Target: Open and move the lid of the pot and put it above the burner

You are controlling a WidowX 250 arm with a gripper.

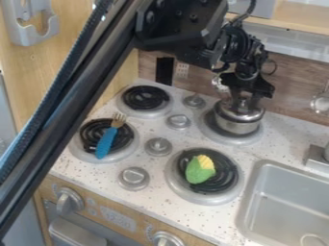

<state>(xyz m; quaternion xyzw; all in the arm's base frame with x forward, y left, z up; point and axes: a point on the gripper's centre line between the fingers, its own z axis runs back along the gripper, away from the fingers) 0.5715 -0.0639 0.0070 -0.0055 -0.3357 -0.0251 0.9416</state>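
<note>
The black gripper [246, 100] hangs straight down over the back right burner, low at the top of the pot's lid. The shiny metal lid [239, 111] lies on the small silver pot [236, 126], and the gripper partly covers its top and knob. The pot stands on the back right burner [210, 133]. The other burners are the back left burner [146, 98], the front left burner [85, 152] and the front right burner [221, 193].
A blue-handled fork [107, 142] lies across the front left burner, and a green and yellow toy corn [200, 170] on the front right one. Several knobs stand between the burners. A grey sink [283, 192] is at the right; the wooden back wall [292, 96] rises behind the pot.
</note>
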